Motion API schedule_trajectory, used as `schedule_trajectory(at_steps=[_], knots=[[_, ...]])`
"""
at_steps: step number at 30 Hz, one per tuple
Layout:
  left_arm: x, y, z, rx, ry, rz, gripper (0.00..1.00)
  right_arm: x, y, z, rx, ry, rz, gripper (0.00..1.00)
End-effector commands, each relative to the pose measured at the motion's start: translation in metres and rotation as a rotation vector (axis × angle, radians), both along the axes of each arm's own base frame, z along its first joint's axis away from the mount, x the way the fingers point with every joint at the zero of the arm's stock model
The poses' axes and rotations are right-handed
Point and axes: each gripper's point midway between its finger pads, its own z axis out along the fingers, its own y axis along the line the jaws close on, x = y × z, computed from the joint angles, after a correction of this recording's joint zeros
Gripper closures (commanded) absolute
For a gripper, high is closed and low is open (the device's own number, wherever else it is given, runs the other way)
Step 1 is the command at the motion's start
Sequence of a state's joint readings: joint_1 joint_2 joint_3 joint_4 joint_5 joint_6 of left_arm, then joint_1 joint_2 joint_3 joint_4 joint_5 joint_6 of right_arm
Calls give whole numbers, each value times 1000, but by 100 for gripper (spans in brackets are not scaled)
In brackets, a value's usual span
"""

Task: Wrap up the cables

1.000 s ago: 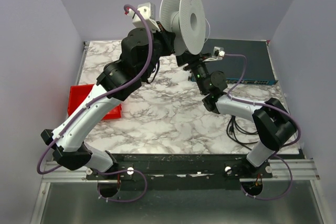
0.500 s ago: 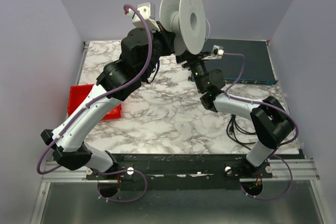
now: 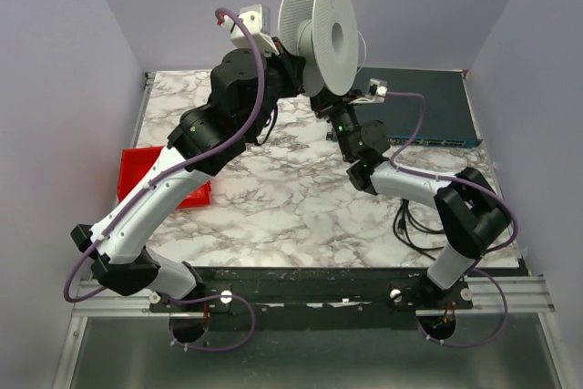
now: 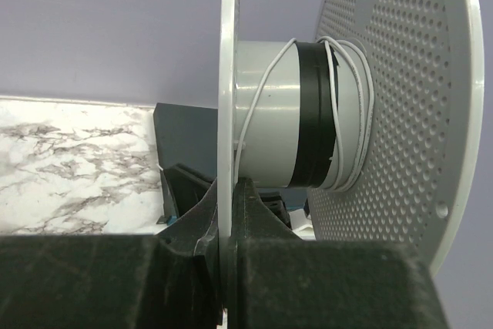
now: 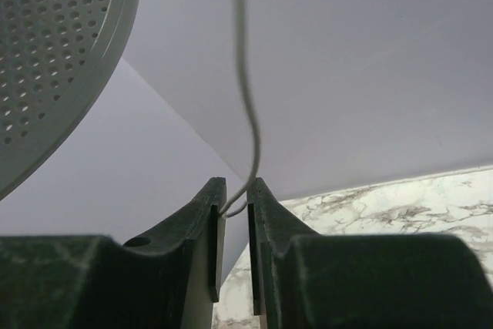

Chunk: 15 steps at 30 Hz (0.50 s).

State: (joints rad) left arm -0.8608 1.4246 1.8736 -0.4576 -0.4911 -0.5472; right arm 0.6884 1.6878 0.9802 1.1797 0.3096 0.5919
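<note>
Winding appears to be the step in hand. The left gripper (image 4: 228, 194) is clamped on one flange of the white spool (image 3: 324, 32), held high above the counter (image 3: 273, 202). A few loose turns of white cable (image 5: 246, 90) sit on the hub (image 4: 266, 121). Near the spool's rim, the right gripper (image 5: 235, 190) is closing on the cable. Next, likely: lead the cable round the hub under tension.

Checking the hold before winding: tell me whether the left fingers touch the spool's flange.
Touching. The left wrist view shows both left fingers pressed against the flange, no gap either side.
</note>
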Motion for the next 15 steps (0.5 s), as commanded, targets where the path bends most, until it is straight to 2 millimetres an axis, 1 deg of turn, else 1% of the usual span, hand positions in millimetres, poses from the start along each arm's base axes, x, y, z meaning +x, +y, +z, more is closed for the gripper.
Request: schedule_trajectory(at_steps=[1, 3, 4, 5, 6, 8, 12, 15], knots=[[-5, 9, 40, -98, -80, 25, 100, -5, -1, 5, -11, 2, -5, 81], [-4, 11, 42, -94, -89, 36, 100, -7, 2, -2, -46, 42, 12, 93], [-3, 12, 44, -89, -95, 42, 100, -8, 4, -6, -70, 64, 24, 97], [-2, 13, 45, -87, -98, 51, 100, -10, 8, -12, -102, 95, 40, 99], [0, 14, 46, -84, -101, 57, 100, -10, 12, -17, -132, 124, 58, 99], [3, 16, 48, -78, -107, 77, 100, -13, 18, -35, -206, 209, 86, 99], [13, 21, 49, -76, -109, 110, 100, -28, 27, -68, -320, 337, 183, 99], [21, 27, 49, -66, -107, 141, 100, -38, 28, -91, -405, 411, 225, 99]])
